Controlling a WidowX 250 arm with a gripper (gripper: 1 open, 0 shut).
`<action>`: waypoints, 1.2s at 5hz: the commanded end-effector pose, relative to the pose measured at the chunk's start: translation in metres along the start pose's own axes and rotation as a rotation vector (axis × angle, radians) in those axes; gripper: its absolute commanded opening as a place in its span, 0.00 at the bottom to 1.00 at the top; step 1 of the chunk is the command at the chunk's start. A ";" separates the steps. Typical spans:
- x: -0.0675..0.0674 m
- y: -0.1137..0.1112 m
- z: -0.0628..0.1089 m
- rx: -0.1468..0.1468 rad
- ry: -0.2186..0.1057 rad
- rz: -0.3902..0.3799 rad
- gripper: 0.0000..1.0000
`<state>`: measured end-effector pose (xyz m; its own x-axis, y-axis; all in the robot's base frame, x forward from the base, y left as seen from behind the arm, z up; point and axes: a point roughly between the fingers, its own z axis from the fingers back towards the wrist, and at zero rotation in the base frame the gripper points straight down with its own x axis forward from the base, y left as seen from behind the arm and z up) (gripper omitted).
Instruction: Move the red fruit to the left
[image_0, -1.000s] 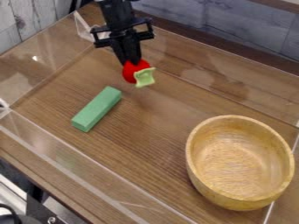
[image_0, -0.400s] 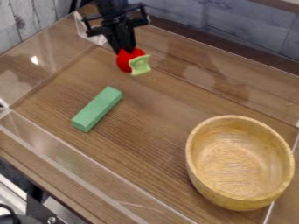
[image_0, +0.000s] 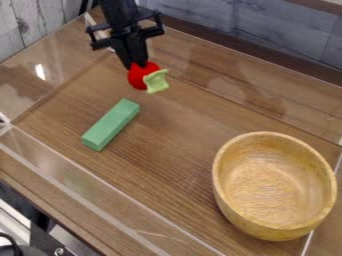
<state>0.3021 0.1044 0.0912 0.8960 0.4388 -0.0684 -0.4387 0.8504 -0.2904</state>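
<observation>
Gripper pinching red toy strawberry, leafy cap outward, near the wooden table's far edge, beyond the green block. Grip at one end presumably keeps the fruit steady for the leftward shift.

In this camera view I can not read any text, label, brand, number or sign.
</observation>
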 end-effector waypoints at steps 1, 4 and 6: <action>0.006 -0.001 0.012 0.016 -0.058 -0.071 0.00; 0.024 0.008 -0.016 0.029 -0.045 -0.110 0.00; 0.025 0.004 -0.021 0.028 0.020 -0.303 0.00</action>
